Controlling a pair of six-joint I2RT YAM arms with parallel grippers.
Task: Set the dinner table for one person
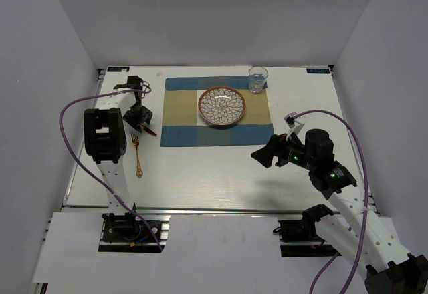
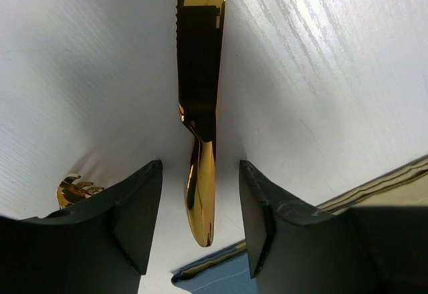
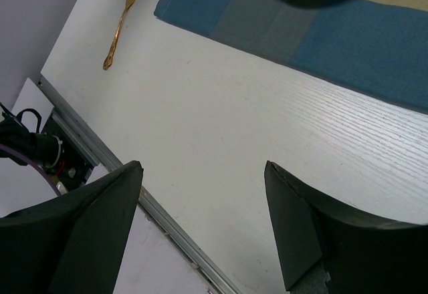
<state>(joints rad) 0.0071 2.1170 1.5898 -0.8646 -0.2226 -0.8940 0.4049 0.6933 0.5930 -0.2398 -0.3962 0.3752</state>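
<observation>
A gold knife (image 2: pixel 199 93) lies on the white dinner table (image 1: pixel 200 174), just left of the striped placemat (image 1: pixel 217 110); it also shows in the top view (image 1: pixel 150 131). My left gripper (image 2: pixel 199 164) is open, its fingers either side of the knife's handle end without touching it; in the top view it (image 1: pixel 142 121) hangs over the knife. A gold fork (image 1: pixel 137 154) lies left of the knife, its tines in the left wrist view (image 2: pixel 73 188). A patterned plate (image 1: pixel 222 105) sits on the placemat, with a glass (image 1: pixel 258 79) at its far right corner. My right gripper (image 1: pixel 264 155) is open and empty (image 3: pixel 202 166).
The placemat's near left corner (image 2: pixel 221 270) lies just beyond the knife handle. In the right wrist view the fork (image 3: pixel 120 27), the placemat's front edge (image 3: pixel 301 33) and the table's metal front rail (image 3: pixel 87 140) show. White walls enclose the table.
</observation>
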